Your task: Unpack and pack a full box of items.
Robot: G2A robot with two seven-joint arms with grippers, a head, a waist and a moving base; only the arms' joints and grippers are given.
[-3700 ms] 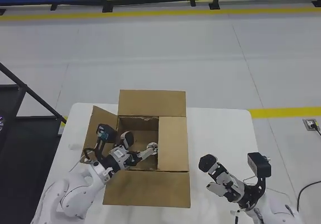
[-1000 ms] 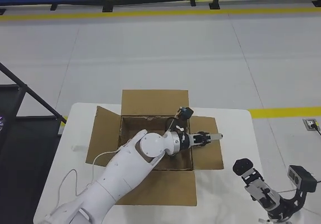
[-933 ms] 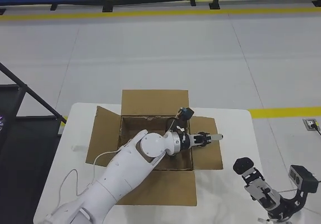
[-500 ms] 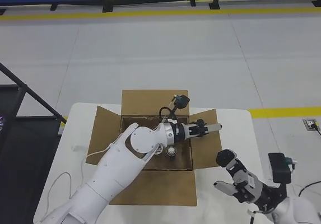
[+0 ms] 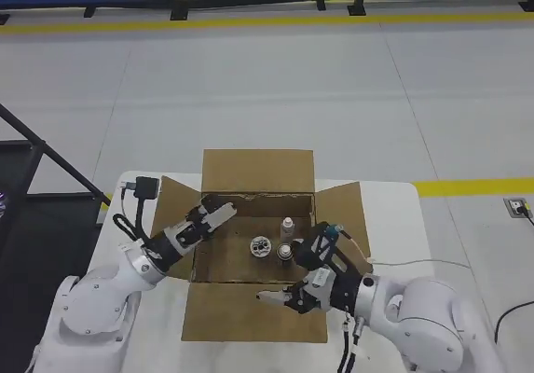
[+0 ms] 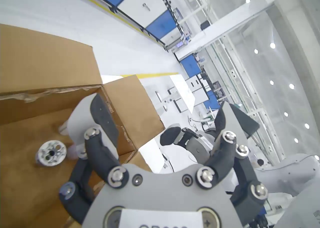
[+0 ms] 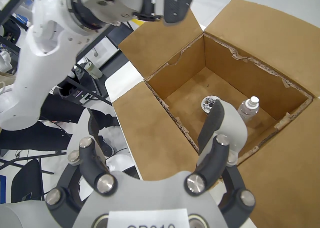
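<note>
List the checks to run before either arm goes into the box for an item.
1. All four flaps of the box open: ok.
2. Left gripper open and empty: ok.
3. Right gripper open and empty: ok.
4. Bottle upright on the box floor: ok.
5. Metal-topped can standing apart from the bottle: ok.
6. No further items by the box wall nearest the robot: cannot tell, the wall hides that part of the floor.
</note>
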